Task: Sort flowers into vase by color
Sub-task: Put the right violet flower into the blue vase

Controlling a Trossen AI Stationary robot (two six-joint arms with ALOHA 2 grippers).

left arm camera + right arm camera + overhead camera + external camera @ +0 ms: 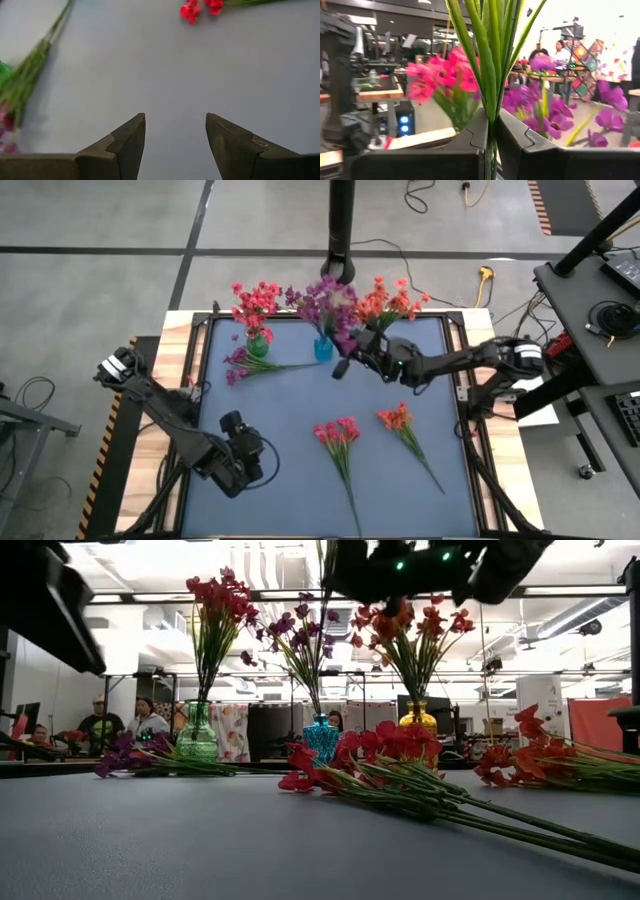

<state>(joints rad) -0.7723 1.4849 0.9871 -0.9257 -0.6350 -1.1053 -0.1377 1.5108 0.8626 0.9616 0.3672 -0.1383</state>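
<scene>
Three vases stand along the far edge. The green vase (197, 735) holds pink-red flowers (257, 300), the blue vase (320, 736) purple ones (320, 302), and the yellow vase (418, 718) orange-red ones (388, 302). My right gripper (345, 363) hovers beside the blue vase, shut on a sprig (490, 60) whose blossoms look purple (346, 337). On the table lie a purple sprig (250, 365), a pink-red sprig (338, 435) and an orange-red sprig (400, 422). My left gripper (238, 432) hangs open over the near left, with nothing between its fingers (130, 140). My right gripper pinches the sprig's bundle of thin green stems (492, 117) between its two fingers. The fingers come about level from the table's right side and lie across the stems. The sprig stands roughly upright in the hold, clear of the table, beside the purple bunch.
Black metal rails (180, 340) frame the blue-grey mat (290, 480). A dark camera post (341, 230) rises behind the vases. People sit in the room beyond the table (100, 720). Bare mat lies at the near edge, between the left arm and the pink-red sprig.
</scene>
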